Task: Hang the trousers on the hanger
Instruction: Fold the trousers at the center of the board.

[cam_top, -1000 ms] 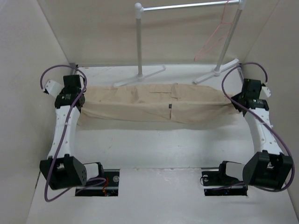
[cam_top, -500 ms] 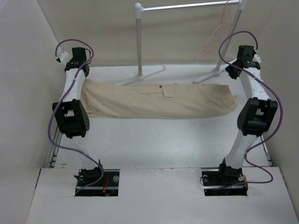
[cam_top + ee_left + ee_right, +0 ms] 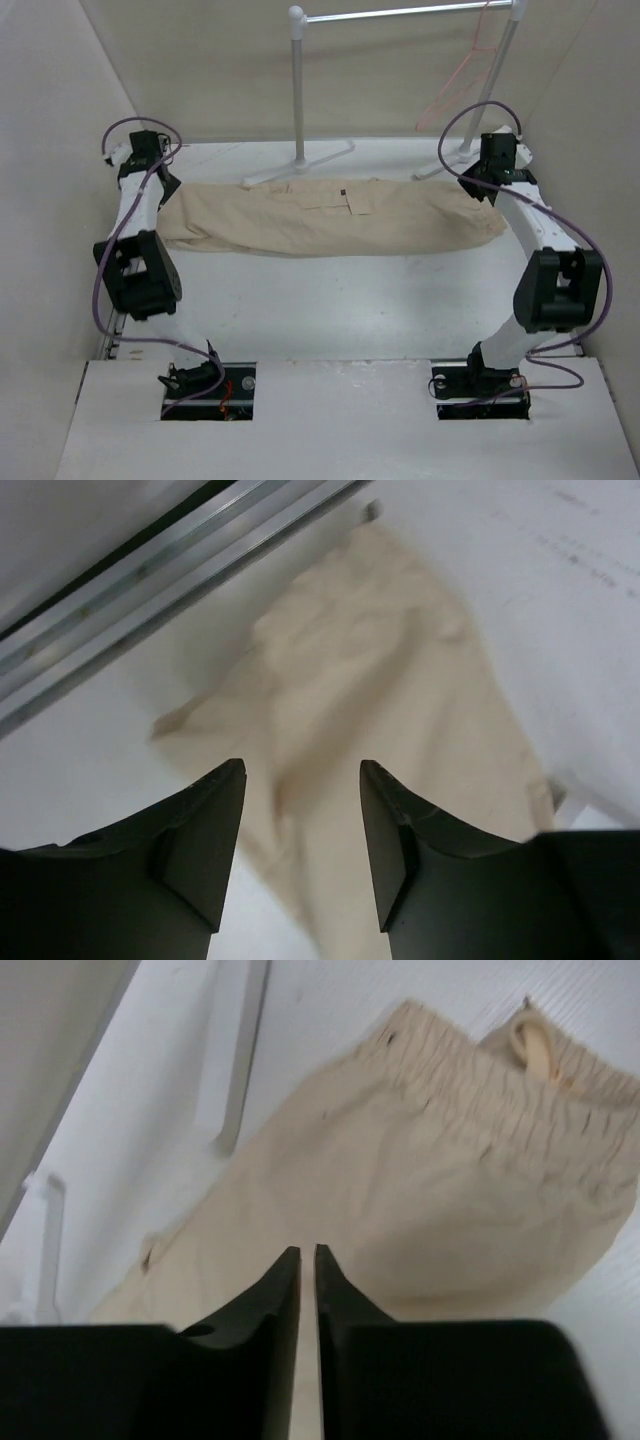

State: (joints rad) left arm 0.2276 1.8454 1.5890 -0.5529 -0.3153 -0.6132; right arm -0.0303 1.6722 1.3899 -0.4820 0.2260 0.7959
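The beige trousers [image 3: 330, 215] lie flat on the table, folded lengthwise, and stretch from left to right. My left gripper [image 3: 160, 187] is open and empty, a little above their left end [image 3: 380, 680]. My right gripper [image 3: 482, 188] is shut on nothing, just above the gathered waist end [image 3: 450, 1180], where the drawstring loop [image 3: 530, 1045] shows. The pink-red wire hanger [image 3: 465, 75] hangs on the rack's bar at the back right, apart from both grippers.
The white pipe garment rack [image 3: 298, 90] stands behind the trousers, and its feet [image 3: 240, 1060] rest on the table near the cloth. An aluminium rail [image 3: 150, 570] runs along the table's left edge. Beige walls close in on the left, right and back.
Both grippers have let go of the trousers, which were held stretched between them. The cloth now lies slack on the table. The left arm has come down, and the right arm has drawn slightly inward.
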